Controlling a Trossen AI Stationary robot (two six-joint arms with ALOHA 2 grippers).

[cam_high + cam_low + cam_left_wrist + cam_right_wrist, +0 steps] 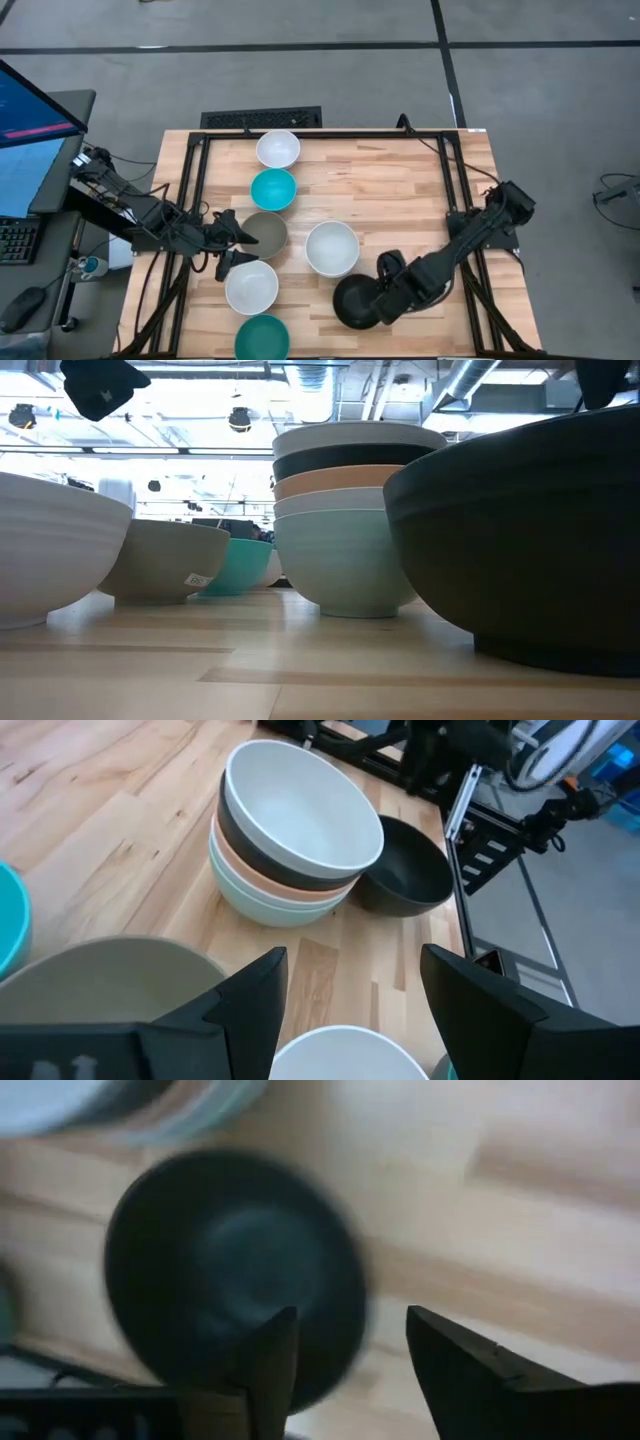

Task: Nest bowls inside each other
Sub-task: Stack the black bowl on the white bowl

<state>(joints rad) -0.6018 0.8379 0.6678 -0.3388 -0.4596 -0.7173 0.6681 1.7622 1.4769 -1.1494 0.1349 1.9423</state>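
Note:
A black bowl (355, 300) stands on its foot alone near the table's near right. My right gripper (345, 1350) hovers open above its right rim, pointing down, with one finger over the bowl's hollow (230, 1270) and the other over bare wood; I see no touch. Beside it stands a nested stack (290, 830): white on top, then black, orange, white and mint green. My left gripper (350, 1010) waits open above the table's left, between a grey-taupe bowl (264, 233) and a white bowl (251, 287).
A white bowl (278, 148) and a turquoise bowl (273, 189) stand in a row toward the far edge, and a dark teal bowl (262, 338) at the near edge. Black frame rails (455, 190) border the table. Bare wood lies at the far right.

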